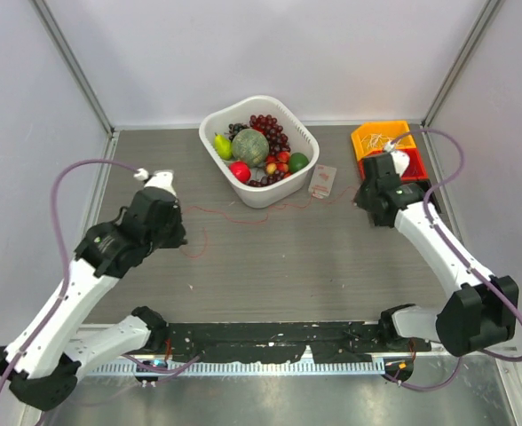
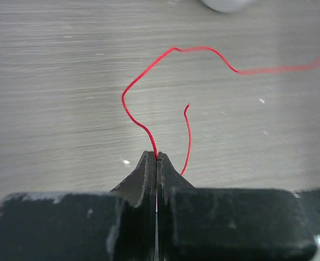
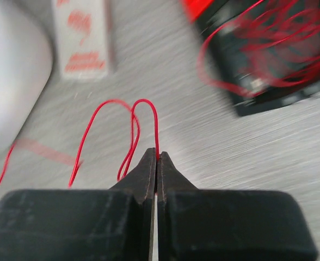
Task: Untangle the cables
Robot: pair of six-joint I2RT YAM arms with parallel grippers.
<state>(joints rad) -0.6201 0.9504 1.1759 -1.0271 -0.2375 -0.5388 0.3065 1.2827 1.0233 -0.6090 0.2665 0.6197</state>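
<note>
One thin red cable point(image 1: 243, 218) lies stretched across the table between the two arms. My left gripper point(image 2: 157, 157) is shut on one end of it, and the red cable point(image 2: 173, 49) curves away over the wood with a short free end beside the fingers. My right gripper point(image 3: 157, 156) is shut on the other end, where the red cable point(image 3: 146, 101) loops up from the tips. In the top view the left gripper point(image 1: 179, 232) is at mid left and the right gripper point(image 1: 367, 206) at the right, by the trays. More red cables point(image 3: 274, 38) lie bunched in a tray.
A white fruit basket point(image 1: 209, 124) stands at the back centre. A small white packet point(image 1: 323, 180) lies to its right. An orange tray point(image 1: 367, 135) holding pale thin wires and a red tray point(image 1: 414, 167) sit at the back right. Frame posts rise at both back corners.
</note>
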